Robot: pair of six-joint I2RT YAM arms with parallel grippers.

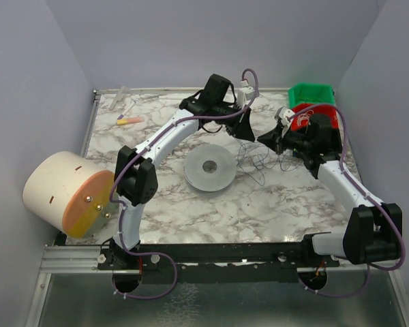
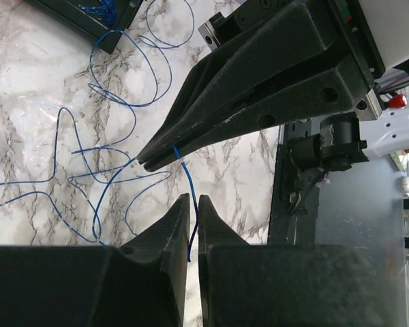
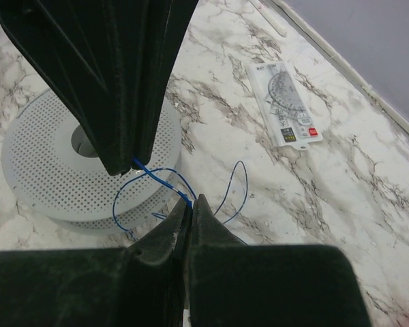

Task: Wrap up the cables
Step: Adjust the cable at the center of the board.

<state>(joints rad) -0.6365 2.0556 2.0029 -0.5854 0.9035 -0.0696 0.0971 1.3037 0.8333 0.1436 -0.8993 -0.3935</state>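
From the top camera I see the left claw (image 1: 249, 131) and the right claw (image 1: 266, 139) almost tip to tip over the table (image 1: 259, 204), just right of the perforated grey disc (image 1: 210, 167). The cables (image 1: 259, 165), one thin blue wire, lie in loose loops on the near side of them. In the left wrist camera, the left claw is closed to a thin slit with the wire pinched inside. In the right wrist camera, the right claw is fully closed on the same wire, and a short piece spans between both tips.
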